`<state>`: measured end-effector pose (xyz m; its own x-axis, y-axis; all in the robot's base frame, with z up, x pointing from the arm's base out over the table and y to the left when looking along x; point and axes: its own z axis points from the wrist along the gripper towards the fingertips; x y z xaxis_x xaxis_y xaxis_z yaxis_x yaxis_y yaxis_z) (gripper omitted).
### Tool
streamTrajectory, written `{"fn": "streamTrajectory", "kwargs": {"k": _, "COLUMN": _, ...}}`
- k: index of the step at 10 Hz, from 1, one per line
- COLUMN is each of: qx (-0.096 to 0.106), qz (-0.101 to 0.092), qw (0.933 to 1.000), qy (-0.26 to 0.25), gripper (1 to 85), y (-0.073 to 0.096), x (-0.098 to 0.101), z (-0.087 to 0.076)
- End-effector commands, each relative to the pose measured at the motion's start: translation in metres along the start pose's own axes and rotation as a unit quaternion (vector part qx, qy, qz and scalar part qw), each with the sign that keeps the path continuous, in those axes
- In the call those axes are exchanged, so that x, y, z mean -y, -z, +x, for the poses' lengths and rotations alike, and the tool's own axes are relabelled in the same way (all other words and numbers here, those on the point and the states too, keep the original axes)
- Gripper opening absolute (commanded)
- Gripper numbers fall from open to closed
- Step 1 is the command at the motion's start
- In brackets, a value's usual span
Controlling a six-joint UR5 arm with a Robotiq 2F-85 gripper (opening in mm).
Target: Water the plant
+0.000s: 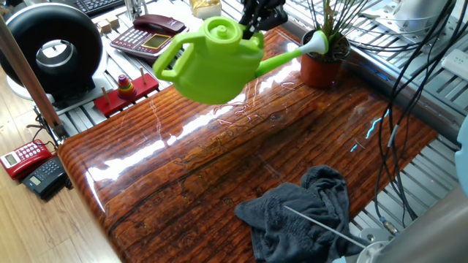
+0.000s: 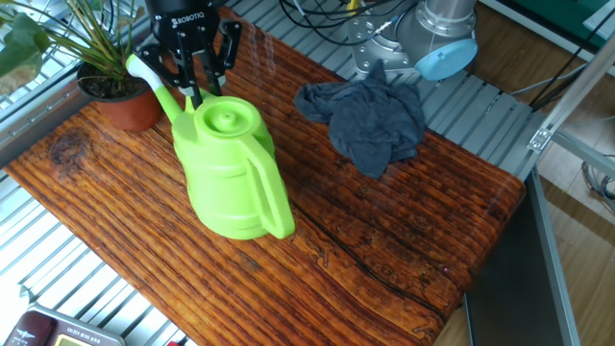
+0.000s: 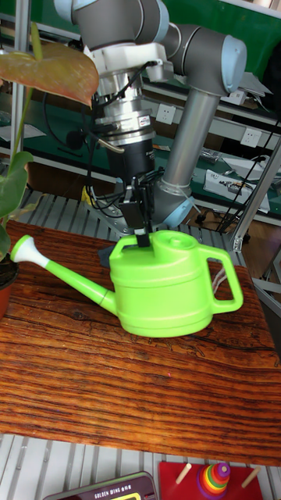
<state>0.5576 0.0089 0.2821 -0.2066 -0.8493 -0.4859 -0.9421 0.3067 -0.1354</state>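
The plant (image 1: 330,29) has thin grassy leaves and stands in a terracotta pot (image 1: 320,70) at the table's far corner; it also shows as the plant (image 2: 91,43). My gripper (image 1: 252,23) is shut on the top of a lime-green watering can (image 1: 212,64) and holds it above the wood. The can's white-tipped spout (image 1: 313,44) reaches the pot's rim among the leaves. In the other fixed view the gripper (image 2: 197,88) pinches the can (image 2: 231,173) beside its lid. The tall view shows the gripper (image 3: 141,234) on the can (image 3: 164,293), which is nearly level.
A dark grey cloth (image 1: 300,215) lies crumpled near the robot base, also seen as the cloth (image 2: 370,115). Off the wooden table (image 1: 190,183) are a red toy (image 1: 126,89), phones (image 1: 150,35), a black round device (image 1: 53,51) and hanging cables (image 1: 409,109).
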Motion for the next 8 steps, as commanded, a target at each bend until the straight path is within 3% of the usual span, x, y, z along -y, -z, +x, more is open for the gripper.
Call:
{"fn": "streamTrajectory", "kwargs": {"k": 1, "qx": 0.007, "qz": 0.009, "qw": 0.9999, "qy": 0.002, "gripper": 1.0, "y": 0.004, "x": 0.005, "z": -0.007}}
{"fn": "streamTrajectory", "kwargs": {"k": 4, "qx": 0.010, "qz": 0.004, "qw": 0.9997, "qy": 0.022, "gripper": 1.0, "y": 0.000, "x": 0.003, "z": -0.006}}
{"fn": "streamTrajectory", "kwargs": {"k": 8, "qx": -0.002, "qz": -0.037, "qw": 0.9979, "qy": 0.054, "gripper": 1.0, "y": -0.001, "x": -0.019, "z": 0.000}}
